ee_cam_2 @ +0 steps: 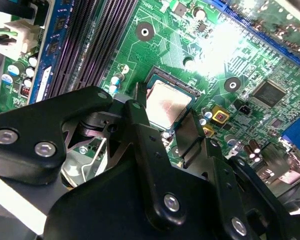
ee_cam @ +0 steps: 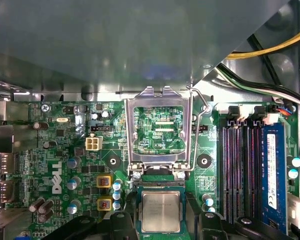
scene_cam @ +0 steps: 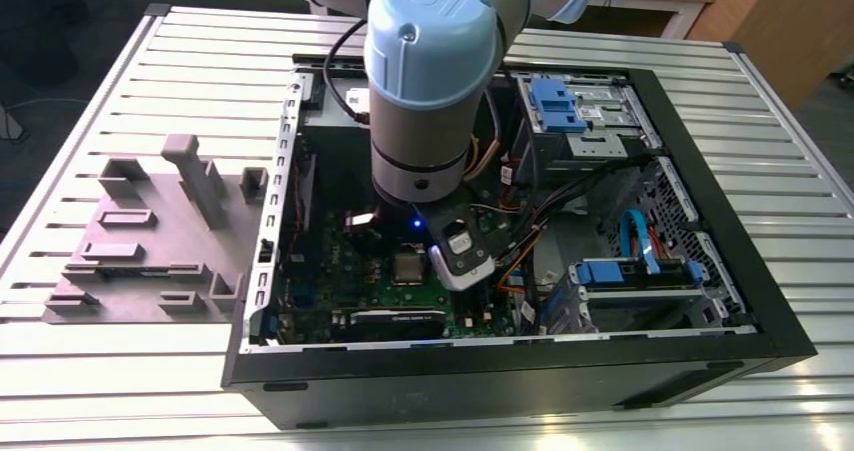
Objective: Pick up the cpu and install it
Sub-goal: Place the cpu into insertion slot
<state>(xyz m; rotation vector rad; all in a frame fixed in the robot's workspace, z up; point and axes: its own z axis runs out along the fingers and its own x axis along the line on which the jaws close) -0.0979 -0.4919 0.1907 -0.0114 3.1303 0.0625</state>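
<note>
slatted surface (scene_cam: 107,101) carries an open pc case (scene_cam: 747,301) lying on its side, so the green board (ee_cam: 55,150) faces up w/ room for the arm (scene_cam: 427,91) to reach straight down into it. grey tray (scene_cam: 134,261) sits beside the case, on the exterior view's left. on the board the metal socket frame (ee_cam: 159,94) is flipped up, leaving the socket open. cpu (ee_cam: 160,211) lies flat in that socket & looks seated. fingers (ee_cam_2: 140,120) are closed, one each side of the cpu w/o gaps, gripping it.
</note>
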